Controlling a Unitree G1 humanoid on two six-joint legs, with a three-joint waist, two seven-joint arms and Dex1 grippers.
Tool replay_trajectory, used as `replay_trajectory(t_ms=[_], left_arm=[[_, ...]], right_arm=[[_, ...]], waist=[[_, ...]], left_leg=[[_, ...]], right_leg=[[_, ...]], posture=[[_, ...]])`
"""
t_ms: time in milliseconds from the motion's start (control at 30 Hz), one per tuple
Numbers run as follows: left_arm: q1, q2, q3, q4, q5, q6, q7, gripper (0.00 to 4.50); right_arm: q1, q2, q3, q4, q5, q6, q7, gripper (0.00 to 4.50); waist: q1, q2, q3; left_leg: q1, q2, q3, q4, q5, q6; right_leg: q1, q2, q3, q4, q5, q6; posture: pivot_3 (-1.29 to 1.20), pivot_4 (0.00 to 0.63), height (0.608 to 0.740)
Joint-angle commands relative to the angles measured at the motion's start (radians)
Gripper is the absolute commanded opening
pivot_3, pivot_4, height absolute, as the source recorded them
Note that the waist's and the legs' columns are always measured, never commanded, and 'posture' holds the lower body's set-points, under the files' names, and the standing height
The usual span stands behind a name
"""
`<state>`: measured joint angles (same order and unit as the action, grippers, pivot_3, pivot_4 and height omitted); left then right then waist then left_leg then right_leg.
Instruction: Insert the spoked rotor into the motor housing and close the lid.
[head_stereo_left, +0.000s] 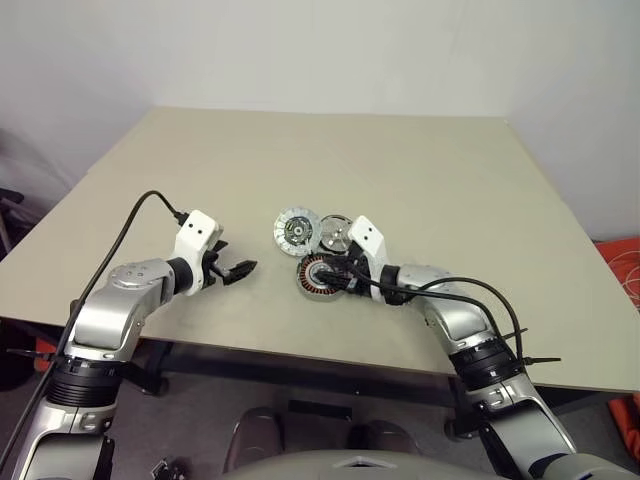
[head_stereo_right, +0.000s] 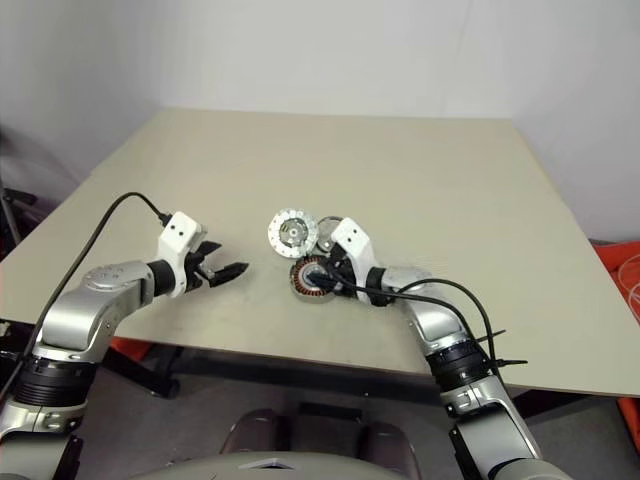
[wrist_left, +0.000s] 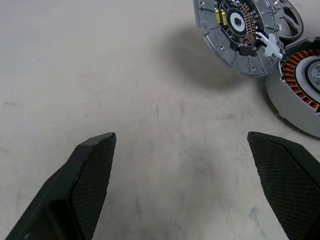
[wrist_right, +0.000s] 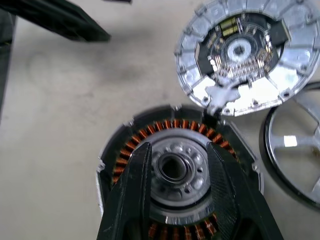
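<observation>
A beige counter (head_stereo_left: 420, 190) carries three round parts grouped toward the middle of its near edge. The motor housing (head_stereo_left: 318, 277), with its copper windings and silver hub, lies nearest that edge; the lid (head_stereo_left: 295, 228) sits just behind it toward the far edge, touching its rim, and the spoked rotor (head_stereo_left: 335, 234) lies beside the lid toward the right edge. The right gripper (wrist_right: 176, 167) hovers over the housing, its fingers narrowly parted around the hub, gripping nothing, while the left gripper (head_stereo_left: 238, 270) waits toward the left edge with fingers spread wide and empty.
</observation>
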<state>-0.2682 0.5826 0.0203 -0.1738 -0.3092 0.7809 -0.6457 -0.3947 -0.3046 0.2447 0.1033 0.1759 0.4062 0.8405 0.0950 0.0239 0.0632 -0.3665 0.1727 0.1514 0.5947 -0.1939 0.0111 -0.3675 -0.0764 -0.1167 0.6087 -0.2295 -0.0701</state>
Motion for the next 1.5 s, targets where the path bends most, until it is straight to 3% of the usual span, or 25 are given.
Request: replay_trajectory(t_ms=[33,167,300,367,433,467,1067,1500], left_arm=[[-0.013,0.004,0.006,-0.014,0.001,-0.022,0.003,4.5],[-0.015,0.004,0.003,-0.012,0.002,-0.025,0.003,4.5],[-0.013,0.004,0.002,-0.011,0.002,-0.027,0.005,4.5],[-0.011,0.005,0.002,-0.011,0.002,-0.028,0.005,4.5],[-0.012,0.005,0.002,-0.01,0.003,-0.028,0.006,4.5],[-0.012,0.005,0.002,-0.01,0.003,-0.028,0.006,4.5],[-0.005,0.014,0.013,-0.013,0.003,-0.03,0.013,4.5],[-0.005,0.005,0.001,-0.008,0.007,-0.035,0.019,4.5]], right_arm=[[-0.031,0.006,-0.037,-0.069,0.055,-0.018,0.026,1.92],[-0.029,0.003,-0.034,-0.075,0.053,-0.018,0.024,1.01],[-0.04,0.003,-0.04,-0.067,0.06,-0.015,0.031,1.01],[-0.041,0.003,-0.046,-0.054,0.059,-0.02,0.03,0.7],[-0.031,-0.003,-0.047,-0.046,0.06,-0.026,0.041,0.1],[-0.026,-0.004,-0.046,-0.043,0.056,-0.03,0.043,0.04],[-0.055,0.035,-0.023,0.128,-0.039,-0.094,-0.027,0.04],[-0.05,0.042,-0.071,0.004,0.074,-0.062,0.032,0.04]], waist=[[0.0,0.0,0.0],[0.0,0.0,0.0],[0.0,0.0,0.0],[0.0,0.0,0.0],[0.0,0.0,0.0],[0.0,0.0,0.0],[0.0,0.0,0.0],[0.0,0.0,0.0]], left_leg=[[0.0,0.0,0.0,0.0,0.0,0.0],[0.0,0.0,0.0,0.0,0.0,0.0],[0.0,0.0,0.0,0.0,0.0,0.0],[0.0,0.0,0.0,0.0,0.0,0.0],[0.0,0.0,0.0,0.0,0.0,0.0],[0.0,0.0,0.0,0.0,0.0,0.0],[0.0,0.0,0.0,0.0,0.0,0.0],[0.0,0.0,0.0,0.0,0.0,0.0]], right_leg=[[0.0,0.0,0.0,0.0,0.0,0.0],[0.0,0.0,0.0,0.0,0.0,0.0],[0.0,0.0,0.0,0.0,0.0,0.0],[0.0,0.0,0.0,0.0,0.0,0.0],[0.0,0.0,0.0,0.0,0.0,0.0],[0.0,0.0,0.0,0.0,0.0,0.0],[0.0,0.0,0.0,0.0,0.0,0.0],[0.0,0.0,0.0,0.0,0.0,0.0]], posture=[[0.0,0.0,0.74],[0.0,0.0,0.74],[0.0,0.0,0.74],[0.0,0.0,0.74],[0.0,0.0,0.74],[0.0,0.0,0.74],[0.0,0.0,0.74],[0.0,0.0,0.74]])
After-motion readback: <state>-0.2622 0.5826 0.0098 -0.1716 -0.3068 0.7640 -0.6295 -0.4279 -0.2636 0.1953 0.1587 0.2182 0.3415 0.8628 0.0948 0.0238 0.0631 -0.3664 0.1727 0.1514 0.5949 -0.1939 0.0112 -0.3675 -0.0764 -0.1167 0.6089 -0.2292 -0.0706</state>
